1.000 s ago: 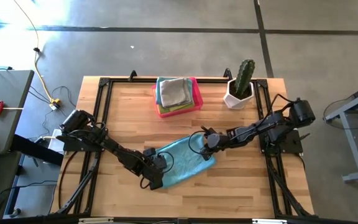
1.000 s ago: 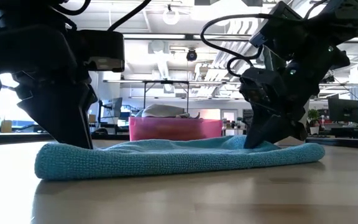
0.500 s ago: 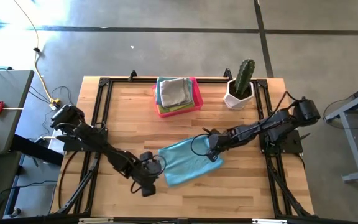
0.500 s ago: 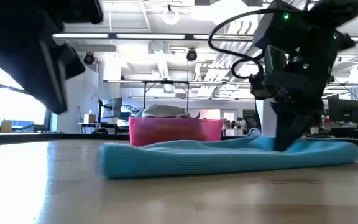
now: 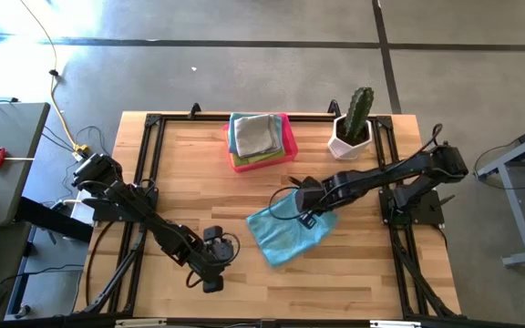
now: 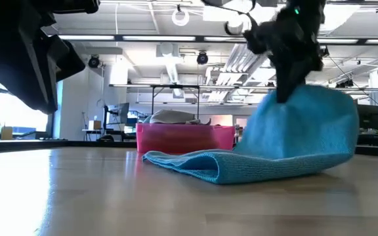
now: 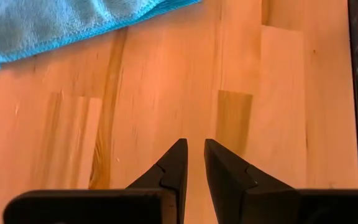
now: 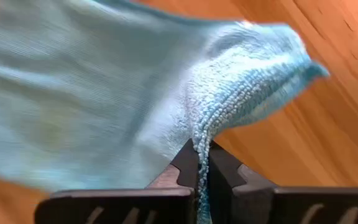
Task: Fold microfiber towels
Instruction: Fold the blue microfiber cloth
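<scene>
A teal-blue microfiber towel [image 5: 290, 235] lies on the wooden table right of centre, with one side raised. My right gripper [image 5: 301, 216] stands above it, shut on its raised edge. In the low view the towel [image 6: 294, 131] hangs like a sheet from that gripper [image 6: 285, 92]. My left gripper [image 5: 211, 273] hovers near the table's front, left of the towel. Its fingers [image 7: 180, 155] stand a little apart with nothing between them. More towels [image 5: 255, 133] lie stacked in the pink tray [image 5: 287, 146] at the back. My right gripper pinches the towel's hemmed edge [image 8: 199, 140] between its two fingers; one layer or several, I cannot tell. The fingers come from above, pointing steeply down. The held side hangs below them, and the towel's other end [image 6: 195, 162] lies on the table.
A cactus in a white pot [image 5: 352, 128] stands at the back right, next to the tray. A black frame [image 5: 144, 164] runs round the table's edges. Bare wood lies between my left gripper and the towel.
My right gripper has shut on the towel's edge and risen, lifting that side while the other end stays on the table. The towel has slid toward the table's right. My left gripper has come off the towel's near left corner, going up and toward the near left.
</scene>
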Tool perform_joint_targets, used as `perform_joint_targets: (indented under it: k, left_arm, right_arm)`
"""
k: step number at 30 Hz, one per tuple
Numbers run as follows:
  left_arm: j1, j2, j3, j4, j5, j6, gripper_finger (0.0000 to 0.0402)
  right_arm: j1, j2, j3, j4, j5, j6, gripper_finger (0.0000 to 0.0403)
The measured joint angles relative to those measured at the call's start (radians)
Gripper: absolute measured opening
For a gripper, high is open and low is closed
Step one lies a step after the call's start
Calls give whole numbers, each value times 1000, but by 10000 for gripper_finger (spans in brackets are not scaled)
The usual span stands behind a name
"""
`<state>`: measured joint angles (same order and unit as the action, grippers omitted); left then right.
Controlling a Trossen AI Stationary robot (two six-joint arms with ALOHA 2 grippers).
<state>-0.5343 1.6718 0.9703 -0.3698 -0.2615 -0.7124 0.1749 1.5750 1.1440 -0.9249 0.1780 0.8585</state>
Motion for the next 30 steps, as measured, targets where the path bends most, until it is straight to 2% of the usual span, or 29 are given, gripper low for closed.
perform_joint_targets:
  k: [7, 16, 22, 26, 30]
  left_arm:
    - [0, 0, 0, -8, 12, 112, 46]
    - [1, -1, 1, -8, -6, 263, 46]
    - [1, -2, 1, -10, -11, 305, 46]
    - [1, -2, 1, -36, -11, 316, 46]
    - [0, -2, 1, -57, -11, 316, 46]
  right_arm:
    - [40, 160, 211, -46, 1, 30, 0]
    - [94, 489, 612, -291, -25, 31, 0]
    - [125, 664, 849, -413, 13, 34, 0]
    - [129, 751, 962, -427, 23, 39, 0]
    - [129, 807, 1020, -430, 23, 39, 0]
